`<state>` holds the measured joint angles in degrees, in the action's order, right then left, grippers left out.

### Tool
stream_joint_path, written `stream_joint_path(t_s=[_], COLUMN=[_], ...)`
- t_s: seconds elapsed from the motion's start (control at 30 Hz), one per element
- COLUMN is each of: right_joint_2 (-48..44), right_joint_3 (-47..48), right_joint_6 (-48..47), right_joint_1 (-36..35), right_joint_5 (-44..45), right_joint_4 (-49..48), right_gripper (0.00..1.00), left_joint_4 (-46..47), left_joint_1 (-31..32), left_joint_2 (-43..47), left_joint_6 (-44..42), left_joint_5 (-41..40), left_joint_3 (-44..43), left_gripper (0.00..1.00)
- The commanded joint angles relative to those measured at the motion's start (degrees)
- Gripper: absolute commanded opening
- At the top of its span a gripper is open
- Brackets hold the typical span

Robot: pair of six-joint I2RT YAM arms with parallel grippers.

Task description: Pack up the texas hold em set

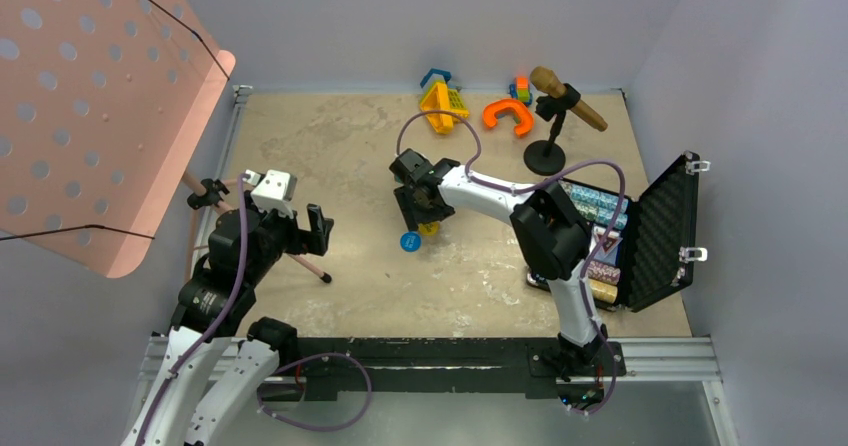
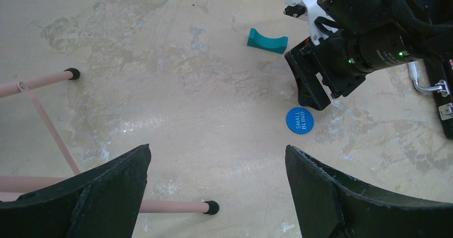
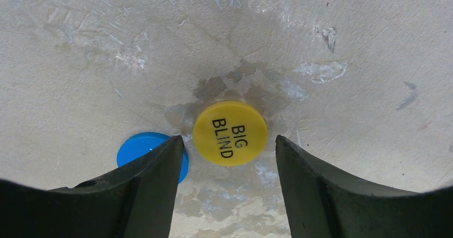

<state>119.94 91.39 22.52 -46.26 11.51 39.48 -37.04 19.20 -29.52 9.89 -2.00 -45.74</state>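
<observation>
the table (image 1: 340, 156) is bare, scuffed board, and a pink perforated stand (image 1: 90, 106) leans over its left side, its feet just beside my left arm. the case (image 1: 662, 228) lies open at the right edge, well apart from both tokens. its foam-lined lid is up, and rows of chips (image 1: 600, 204) sit in the base, partly hidden behind my right arm.

my left gripper (image 2: 217, 152) hangs above the table with its jaws spread wide. nothing is between them, and they touch nothing.

my right gripper (image 3: 229, 142) is reached out to the middle of the table and points down. its jaws are wide apart and straddle the yellow token (image 3: 229, 133), which lies flat on the table and reads "big blind". a thin strip of table shows on each side of the token, so neither finger presses it and i hold nothing. my left-hand finger (image 3: 155, 184) covers part of the blue token (image 2: 299, 120). that token also lies flat, just beside the yellow one, and reads "small blind". i cannot tell whether the finger touches it.

a teal piece (image 2: 267, 40) rests on the table just beyond my right gripper.
</observation>
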Motion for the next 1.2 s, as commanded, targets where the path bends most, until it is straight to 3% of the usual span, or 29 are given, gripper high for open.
stream_joint_path(t_s=[0.0, 0.93, 1.17], right_joint_2=[0.84, 4.15, 4.58], right_joint_3=[2.27, 1.96, 1.66], right_joint_6=[0.95, 0.95, 0.45], right_joint_1=[-0.41, -0.42, -0.45], right_joint_5=[1.0, -0.81, -2.5], right_joint_4=[0.58, 2.35, 2.29], right_gripper=[0.66, 0.6, 0.48], left_joint_4=[1.34, 1.09, 1.2], left_joint_1=[0.0, 0.05, 0.05], left_joint_2=[0.03, 0.58, 0.6], left_joint_6=[-0.2, -0.05, -0.05], left_joint_5=[-0.3, -0.04, -0.02], left_joint_3=[-0.36, -0.33, -0.36], left_gripper=[0.99, 0.99, 0.99])
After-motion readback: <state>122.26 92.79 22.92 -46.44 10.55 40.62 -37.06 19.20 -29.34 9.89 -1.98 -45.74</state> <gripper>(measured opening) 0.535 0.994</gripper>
